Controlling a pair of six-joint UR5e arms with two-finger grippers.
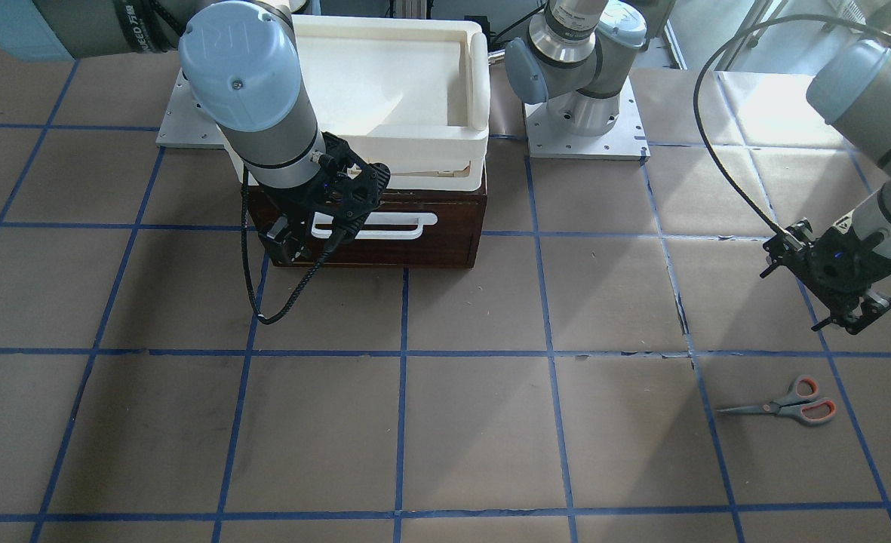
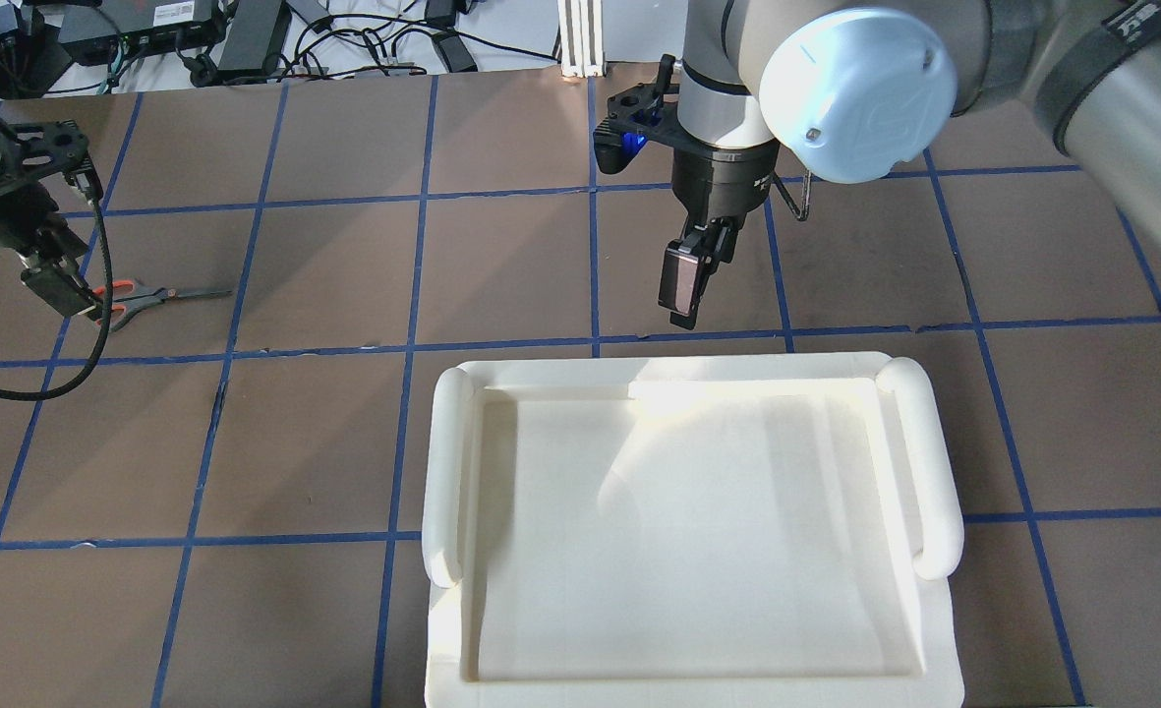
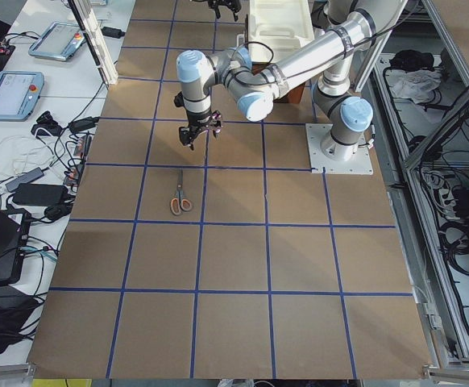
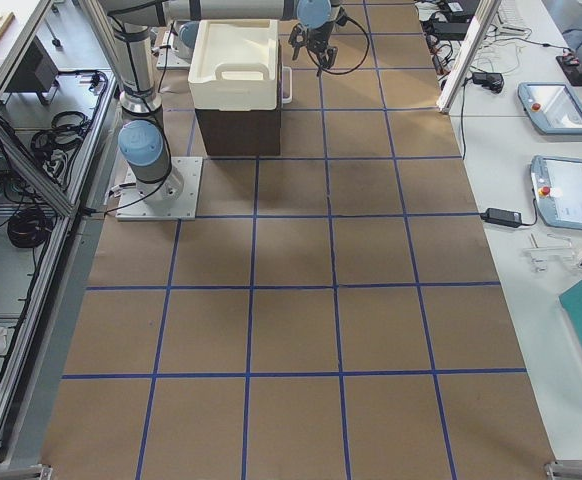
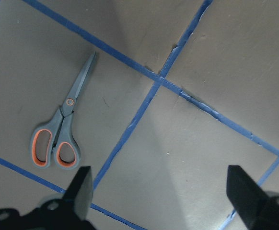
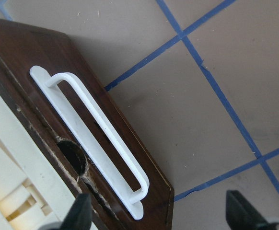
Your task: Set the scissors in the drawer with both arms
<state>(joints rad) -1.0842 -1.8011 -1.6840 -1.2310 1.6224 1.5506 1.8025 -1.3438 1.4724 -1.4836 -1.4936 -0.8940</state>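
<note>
The left tool [image 3: 201, 139] hangs near the scissors [image 3: 180, 197] (not touching them)

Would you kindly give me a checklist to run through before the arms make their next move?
1. The scissors lie free on the table: ok.
2. The left gripper is open and empty: ok.
3. The left gripper is centred over the scissors: not ok, they lie off to one side.
4. The drawer is open: not ok, shut.
5. The right gripper is open, facing the handle: ok.
</note>
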